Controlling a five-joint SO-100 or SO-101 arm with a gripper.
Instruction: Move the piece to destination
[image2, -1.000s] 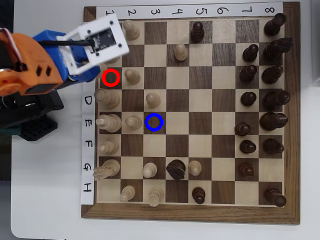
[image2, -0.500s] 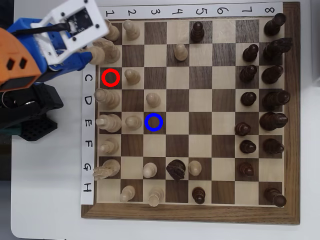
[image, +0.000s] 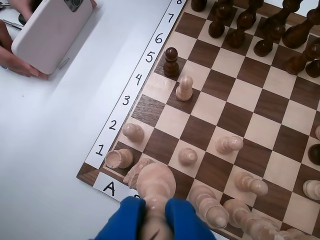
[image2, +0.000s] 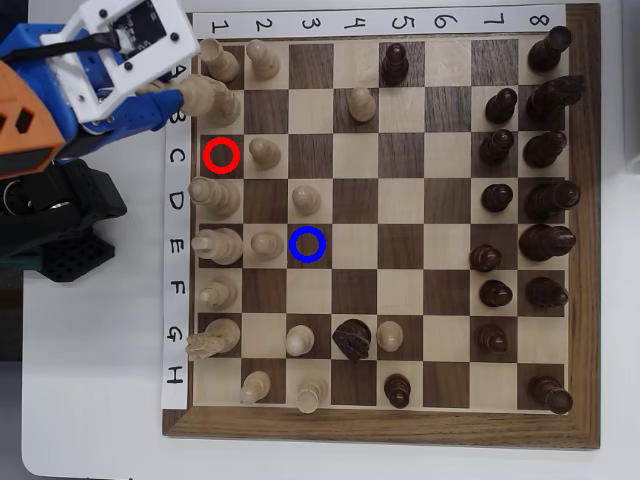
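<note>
In the wrist view my gripper (image: 156, 216) comes in from the bottom edge, its blue fingers (image: 126, 220) shut on the stem of the piece (image: 156, 184), a pale wooden piece with a rounded top. The overhead view shows the gripper (image2: 178, 100) off the board's upper left edge by row B, with the piece (image2: 198, 97) at its tip beside another pale piece (image2: 226, 104). The destination (image2: 308, 244), a dark square ringed in blue, lies empty in column 3, row E, well below and right of the gripper.
A red ring (image2: 221, 154) marks an empty dark square in column 1. Pale pawns (image2: 306, 199) (image2: 266, 243) stand right beside the blue ring. Dark pieces (image2: 545, 150) crowd the right columns. A hand holds a phone (image: 50, 30) off the board.
In the overhead view the arm has swung left and up, off the squares by the red ring to the board's upper left edge, with the pale piece showing at its tip.
</note>
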